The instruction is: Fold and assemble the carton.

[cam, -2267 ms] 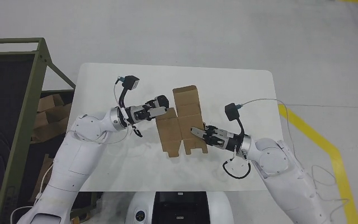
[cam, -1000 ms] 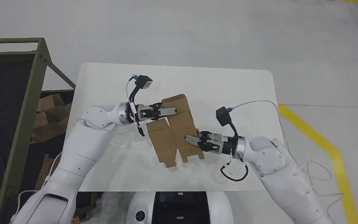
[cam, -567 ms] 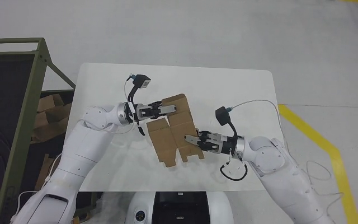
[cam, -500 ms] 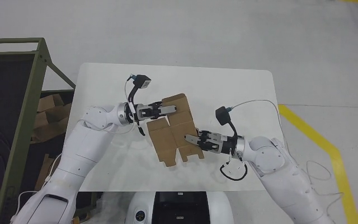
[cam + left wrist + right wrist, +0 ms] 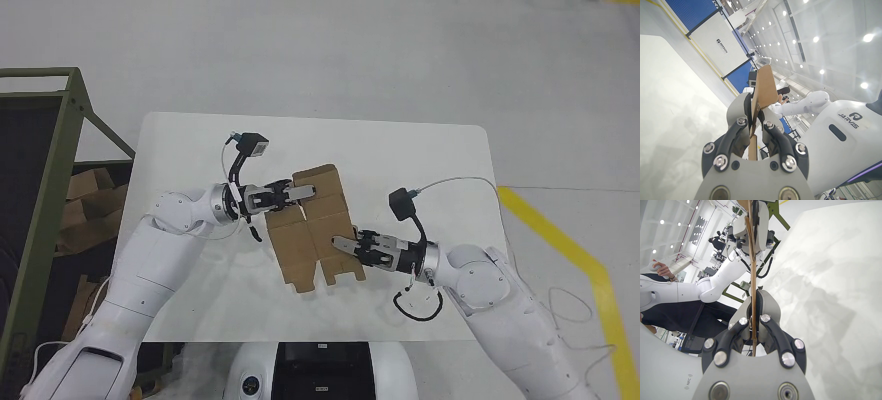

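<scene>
The flattened carton (image 5: pixel 318 228) is held over the middle of the table (image 5: pixel 430 170). The left gripper (image 5: pixel 292 192) pinches its far flap and the right gripper (image 5: pixel 345 243) its right edge, with the cardboard sandwiched between each pair of fingers.

Carton: flat brown blank (image 5: pixel 318 228), turned askew over the middle of the white worktop (image 5: pixel 440 160), flaps spread open.
Left tool: (image 5: pixel 297 192) clamped on the carton's far edge.
Right tool: (image 5: pixel 338 242) clamped on the carton's right edge.
Left arm's side: green metal frame (image 5: pixel 35 73) holding cardboard pieces (image 5: pixel 88 205).
Right arm's side: yellow floor line (image 5: pixel 560 240).
</scene>
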Robot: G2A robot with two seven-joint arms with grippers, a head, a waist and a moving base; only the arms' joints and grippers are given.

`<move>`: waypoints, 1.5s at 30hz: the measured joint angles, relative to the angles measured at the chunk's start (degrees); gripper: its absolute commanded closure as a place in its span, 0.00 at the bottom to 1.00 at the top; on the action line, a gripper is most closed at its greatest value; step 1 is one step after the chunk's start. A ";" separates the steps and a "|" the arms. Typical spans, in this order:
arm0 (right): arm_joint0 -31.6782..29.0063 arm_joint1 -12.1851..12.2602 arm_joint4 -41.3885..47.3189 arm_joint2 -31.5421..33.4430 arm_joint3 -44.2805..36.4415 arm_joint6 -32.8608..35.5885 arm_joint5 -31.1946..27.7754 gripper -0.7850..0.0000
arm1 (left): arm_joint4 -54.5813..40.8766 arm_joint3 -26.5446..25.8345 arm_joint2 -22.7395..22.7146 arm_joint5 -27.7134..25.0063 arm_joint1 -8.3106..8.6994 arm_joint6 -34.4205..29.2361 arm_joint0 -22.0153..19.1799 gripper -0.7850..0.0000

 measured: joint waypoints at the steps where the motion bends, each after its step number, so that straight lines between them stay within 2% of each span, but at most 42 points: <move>1: 0.01 0.02 0.04 -0.04 -0.01 0.06 -0.02 1.00 | -0.07 0.07 0.11 0.01 -0.03 0.00 -0.05 0.89; 7: 0.10 0.08 0.19 -0.20 0.07 0.20 0.00 1.00 | -0.01 0.49 0.78 0.25 -0.19 -0.32 -0.42 0.87; 13: 0.16 0.15 0.30 -0.28 0.16 0.37 -0.13 1.00 | 0.25 0.78 0.96 0.28 -0.26 -0.23 -0.63 0.93; 14: 0.17 0.16 0.30 -0.30 0.16 0.39 -0.17 1.00 | 0.28 0.78 0.96 0.26 -0.27 -0.19 -0.63 1.00; 19: 0.24 0.23 0.38 -0.39 0.20 0.60 -0.29 1.00 | 0.57 0.71 0.99 0.36 -0.29 0.17 -0.53 1.00; 22: 0.28 0.26 0.43 -0.44 0.16 0.53 -0.29 0.37 | 0.63 0.65 0.94 0.22 -0.32 0.55 -0.45 1.00; 23: 0.30 0.27 0.39 -0.45 0.12 0.47 -0.27 0.04 | 0.61 0.62 0.88 0.06 -0.33 0.84 -0.39 1.00; 24: 0.30 0.28 0.30 -0.46 0.08 0.42 -0.23 0.00 | 0.55 0.59 0.79 -0.10 -0.35 1.19 -0.32 1.00; 32: -1.05 0.45 -0.06 2.06 -0.14 -5.08 0.44 0.00 | 0.68 0.57 -0.80 -1.89 -0.37 4.92 0.06 1.00; 37: -3.25 0.71 1.89 4.98 -0.13 -9.03 0.43 0.00 | 0.83 0.43 -3.40 -4.38 -0.22 9.25 0.98 1.00; 45: -5.87 1.00 4.11 7.90 0.05 -11.61 0.29 0.00 | 2.07 -0.23 -6.74 -6.54 0.03 14.74 3.13 1.00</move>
